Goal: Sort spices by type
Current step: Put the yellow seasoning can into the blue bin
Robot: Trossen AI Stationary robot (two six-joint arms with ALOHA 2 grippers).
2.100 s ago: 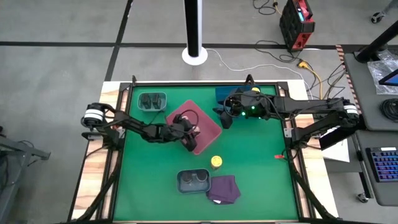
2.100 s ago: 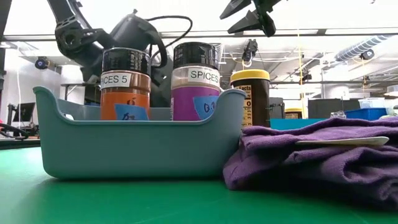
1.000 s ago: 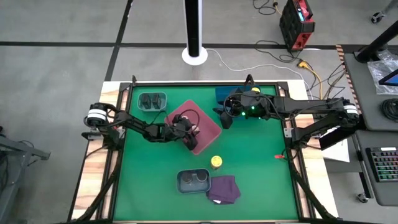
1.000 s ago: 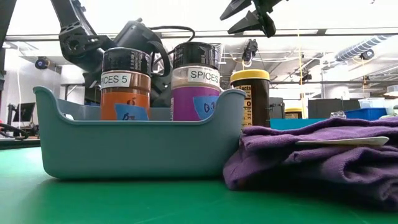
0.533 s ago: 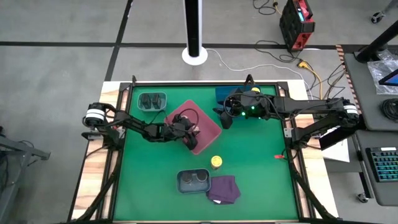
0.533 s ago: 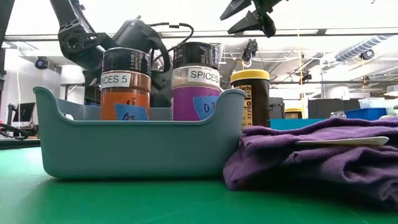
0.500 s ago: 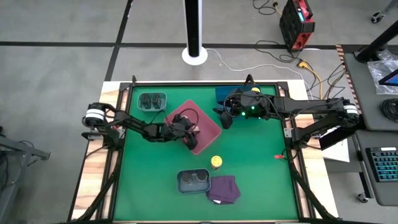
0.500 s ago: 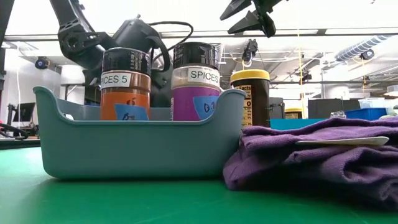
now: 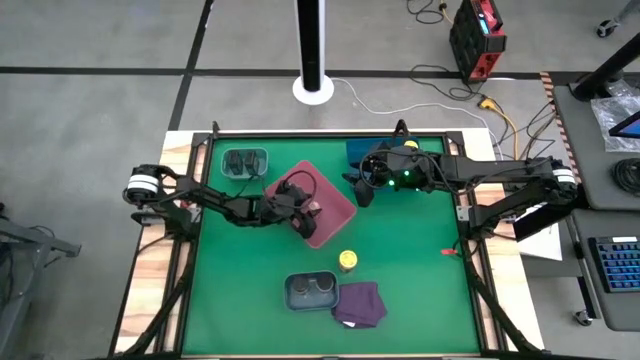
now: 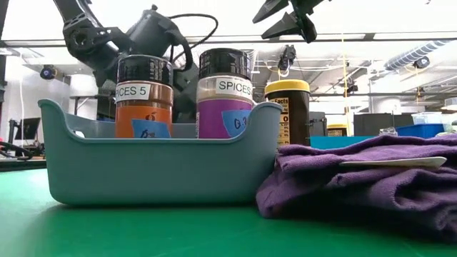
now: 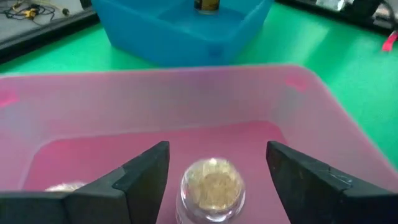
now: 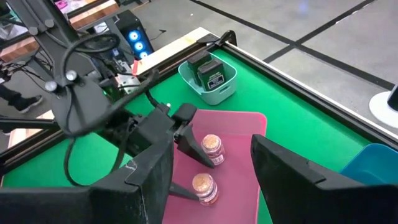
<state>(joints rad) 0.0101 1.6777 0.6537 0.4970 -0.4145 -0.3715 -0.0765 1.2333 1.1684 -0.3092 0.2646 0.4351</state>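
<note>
Nearest the low camera: grey tray (image 10: pixel 143 171) holding two black-capped spice jars, one orange-filled (image 10: pixel 143 96) and one purple-filled (image 10: pixel 225 93), both labelled SPICES, standing upright side by side; purple cloth (image 10: pixel 364 182) heaped against the tray's side. Behind these, a yellow-capped jar (image 10: pixel 287 111) stands alone on the green mat (image 9: pixel 420 270), between the grey tray and the pink tray. Mid-table: pink tray (image 9: pixel 338 205) with two pale pink jars inside; from the right wrist both stand upright, close together, not touching (image 12: pixel 204 188) (image 12: pixel 212 149). Left gripper (image 11: pixel 214 171) is at this tray, fingers spread wide to either side of the clear-capped pink jar (image 11: pixel 211 186) and clear of it, so the jar is released and sits on the tray floor; a second cap just shows beside it. Right gripper (image 12: pixel 208 168) hovers over the blue tray (image 9: pixel 356 152) at the far edge, jaws parted, nothing between them. Farther back: teal tray (image 9: pixel 244 162) with dark jars, and a yellow-capped jar (image 11: pixel 206 5) in the blue tray. Handling judgement: jars look rigid, light, smooth-walled plastic, likely slippery; best taken across the body just under the cap, squarely, since a tall narrow jar could tip if nudged off-centre. The lone yellow-capped jar appears the remaining item, likely belonging in the blue tray.
</note>
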